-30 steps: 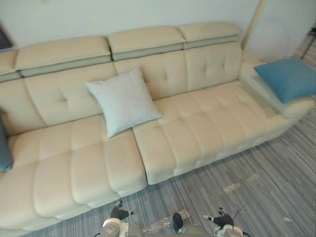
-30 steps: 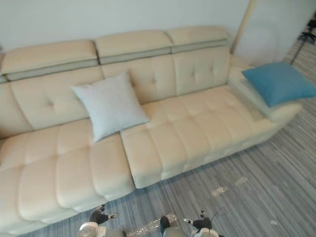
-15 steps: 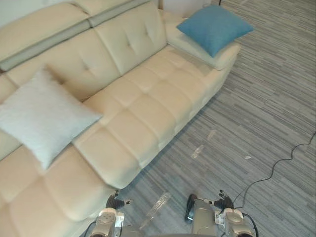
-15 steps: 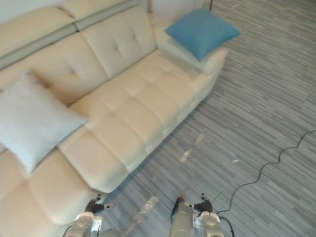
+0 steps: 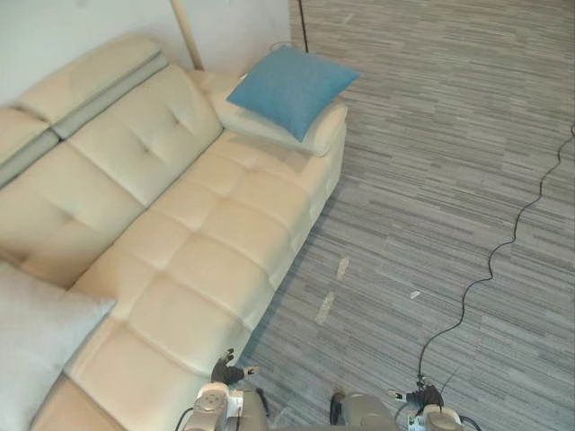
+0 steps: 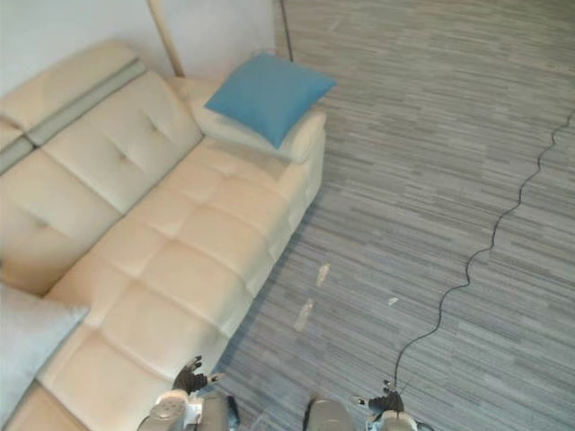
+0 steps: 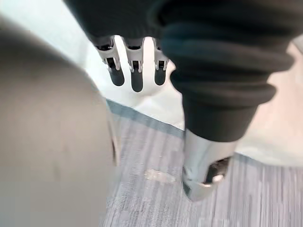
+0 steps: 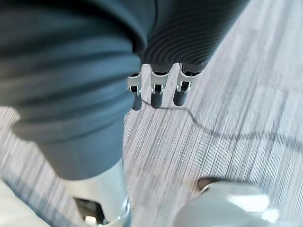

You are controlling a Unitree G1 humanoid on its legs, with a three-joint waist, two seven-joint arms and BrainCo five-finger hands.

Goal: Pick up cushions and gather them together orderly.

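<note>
- Right, you are looking down at a cream sofa [image 5: 207, 242] that runs from the lower left up to the far end; striped grey carpet [image 5: 431, 162] lies to its right.
- Your blue cushion [image 5: 289, 90] lies on the padded armrest [image 5: 322, 136] at the sofa's far end; it is tilted, one corner reaches past the armrest's outer edge, and neither hand touches it.
- Your pale grey cushion [image 5: 36, 350] sits on the seat at the near left, cut off by the frame edge; it is well apart from the blue one, with most of the seat between them.
- Your left hand [image 5: 226, 371] hangs low at the bottom of the head views, just off the sofa's front edge; in its wrist view the fingers [image 7: 136, 71] point straight down and relaxed, the thumb [image 7: 203, 170] stands apart, so the hand is open and grips no cushion; cream upholstery and a strip of carpet show past it.
- Your right hand [image 5: 422, 396] hangs low over the carpet at the bottom right, well clear of the sofa; in its wrist view the fingers [image 8: 156, 92] are straight and loose in a row, so it is open too and carries no cushion.
- A few small pale marks [image 5: 325, 307] lie on the carpet near the sofa's front; a light pole [image 5: 186, 34] rises behind the backrest [image 5: 135, 126] close to the blue cushion.
</note>
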